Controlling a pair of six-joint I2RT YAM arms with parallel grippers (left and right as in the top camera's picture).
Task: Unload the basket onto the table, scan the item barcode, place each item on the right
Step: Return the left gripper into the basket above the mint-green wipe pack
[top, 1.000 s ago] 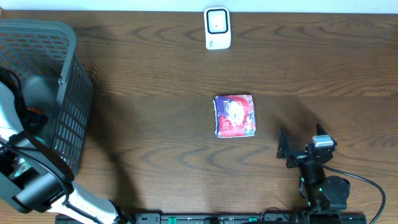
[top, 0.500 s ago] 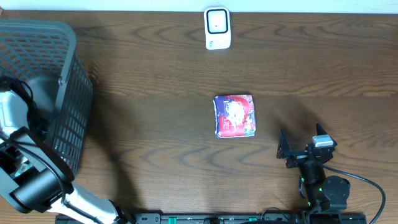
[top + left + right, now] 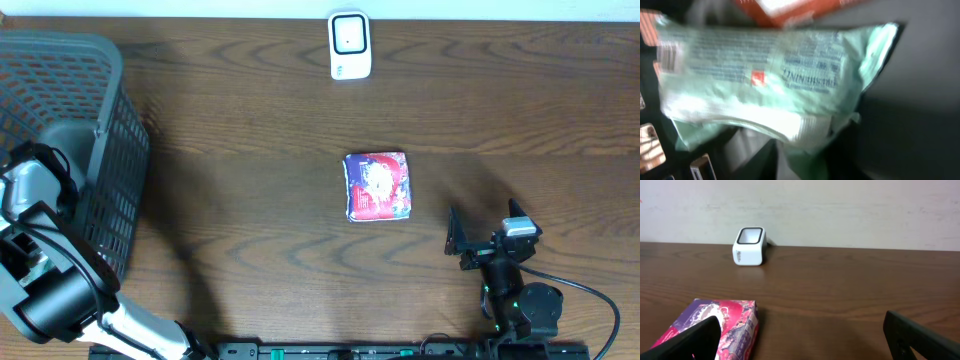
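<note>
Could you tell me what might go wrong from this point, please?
1. The pale green packet in the left wrist view is soft and crumpled, so a pinch on loose film may slip.
2. An orange box sits right at its upper edge and could be dragged along.
3. The left arm reaches inside the basket; lifting out could snag the mesh wall.

The left arm bends down at the worktop's left edge; the left end effector is closing, about a third open. The right arm rests near the front-right corner, with the right end effector spread wide.
</note>
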